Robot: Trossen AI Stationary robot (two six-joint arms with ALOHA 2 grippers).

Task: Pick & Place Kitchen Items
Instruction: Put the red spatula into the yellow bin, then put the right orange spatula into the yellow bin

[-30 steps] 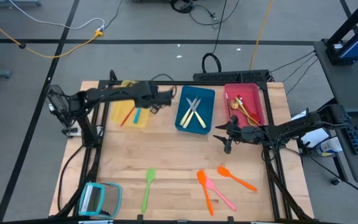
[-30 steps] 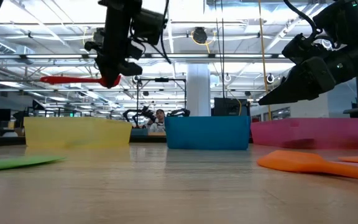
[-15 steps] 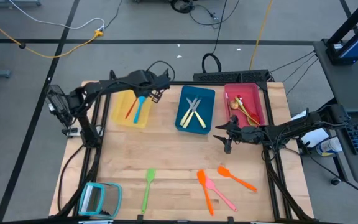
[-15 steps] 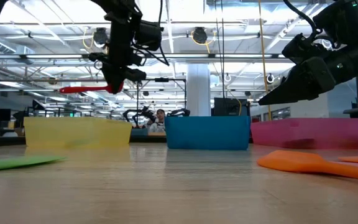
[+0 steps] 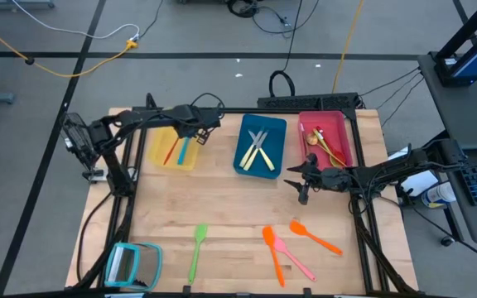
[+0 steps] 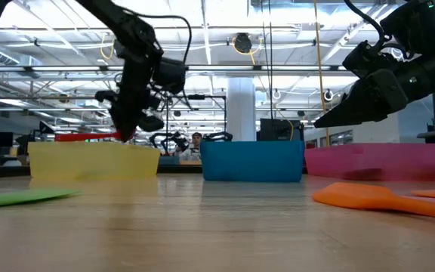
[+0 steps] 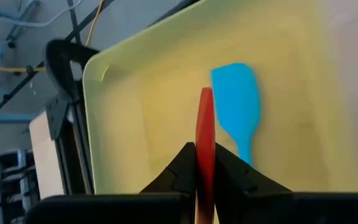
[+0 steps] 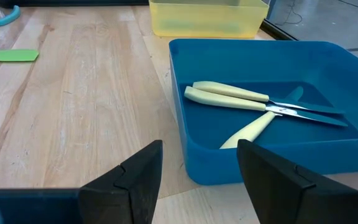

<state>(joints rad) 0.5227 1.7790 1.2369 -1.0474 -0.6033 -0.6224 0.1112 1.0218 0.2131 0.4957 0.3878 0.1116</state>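
Left tool [image 5: 195, 135]: clamped on a red utensil [image 7: 204, 134], low over the yellow tray [image 5: 157, 157], upper left of the high view.
Right tool [image 5: 302, 187]: fingers spread wide, holding nothing, hanging mid-frame below the blue tray [image 5: 244, 163].
Sorted: blue spatula [image 7: 236, 106] in the yellow tray; cream-handled knives [image 8: 241, 98] in the blue tray; metal spoons in the red tray [image 5: 343, 131].
Left to do: green spatula [image 5: 197, 248], orange spatula [image 5: 314, 237], another orange utensil [image 5: 272, 253] and a pink one [image 5: 292, 259], all at the lower edge.
Progress: judged past halfway.
Room: bare bench [image 5: 222, 203] mid-frame; tray walls crowd the drop.
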